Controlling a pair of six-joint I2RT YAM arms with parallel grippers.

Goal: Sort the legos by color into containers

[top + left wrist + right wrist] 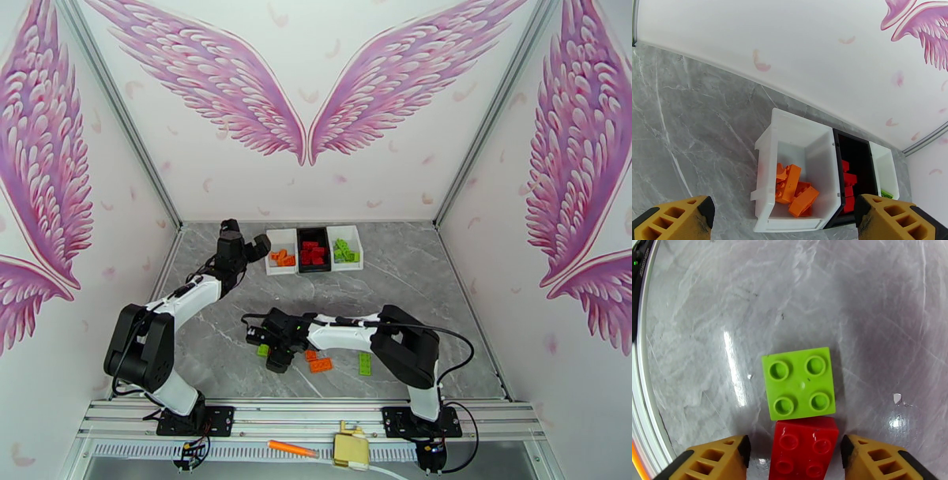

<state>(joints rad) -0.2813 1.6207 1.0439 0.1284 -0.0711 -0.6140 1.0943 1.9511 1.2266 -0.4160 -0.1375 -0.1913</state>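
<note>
Lego green sq brick (799,383), 4 studs, touches red brick (804,448).

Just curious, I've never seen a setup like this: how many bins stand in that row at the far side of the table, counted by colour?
white bins: 2
black bin: 1
total: 3

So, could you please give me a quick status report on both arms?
Left gripper open, facing white bin of orange bricks. Right gripper open, straddling red brick, not gripped. Green brick butts against it.
</note>
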